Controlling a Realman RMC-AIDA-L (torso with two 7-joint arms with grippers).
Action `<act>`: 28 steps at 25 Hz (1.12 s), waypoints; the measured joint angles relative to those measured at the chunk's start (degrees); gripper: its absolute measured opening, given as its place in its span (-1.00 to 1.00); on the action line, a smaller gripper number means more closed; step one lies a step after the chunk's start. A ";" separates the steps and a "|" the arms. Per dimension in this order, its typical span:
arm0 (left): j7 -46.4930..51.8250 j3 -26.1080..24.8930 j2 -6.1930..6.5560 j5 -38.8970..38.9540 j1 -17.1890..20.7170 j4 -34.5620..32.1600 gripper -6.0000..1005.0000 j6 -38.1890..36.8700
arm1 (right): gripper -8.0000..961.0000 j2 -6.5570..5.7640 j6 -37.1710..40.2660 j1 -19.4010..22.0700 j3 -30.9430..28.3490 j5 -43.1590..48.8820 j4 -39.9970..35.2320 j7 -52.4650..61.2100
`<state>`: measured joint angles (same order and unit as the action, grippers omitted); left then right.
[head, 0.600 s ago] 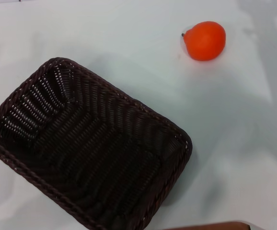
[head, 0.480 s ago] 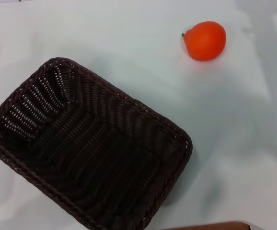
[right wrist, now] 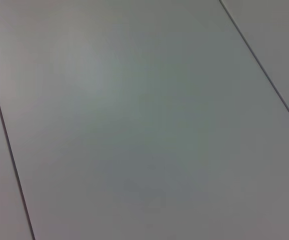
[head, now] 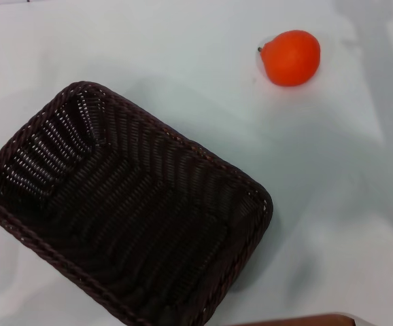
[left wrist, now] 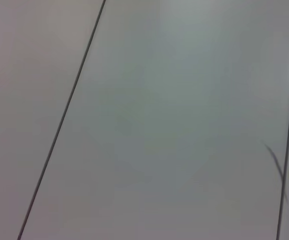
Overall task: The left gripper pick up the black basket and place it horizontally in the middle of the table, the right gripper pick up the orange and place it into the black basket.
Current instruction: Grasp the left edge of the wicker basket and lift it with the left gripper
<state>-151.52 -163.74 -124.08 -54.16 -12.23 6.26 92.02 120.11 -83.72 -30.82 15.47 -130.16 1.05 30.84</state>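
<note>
black basket [head: 125,214] sits lower left of frame, long axis diagonal, not horizontal. orange [head: 292,58] upper right, well apart on the table [head: 183,61]. neither gripper in view, finger state unknown.

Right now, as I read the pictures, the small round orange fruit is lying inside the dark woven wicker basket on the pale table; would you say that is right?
Not quite. The small round orange fruit is not inside the dark woven wicker basket; it lies on the pale table, apart from the basket, which is empty. The head view shows this.
</note>
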 joint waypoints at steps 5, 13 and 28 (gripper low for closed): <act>0.00 0.01 -0.02 0.00 0.19 -0.03 0.56 0.18 | 0.90 -0.04 0.04 0.06 0.00 0.00 0.01 0.18; 2.23 2.46 0.16 -0.60 1.06 0.92 0.56 0.15 | 0.90 0.02 -0.74 0.72 0.00 -0.01 0.01 0.27; 15.09 9.31 0.73 -0.60 6.22 10.16 0.56 -0.62 | 0.90 -0.50 -2.43 3.82 8.31 3.04 -8.82 9.89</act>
<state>-136.43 -154.43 -123.35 -54.76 -6.01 16.42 91.40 119.62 -86.15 -27.00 23.78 -127.11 -7.77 40.73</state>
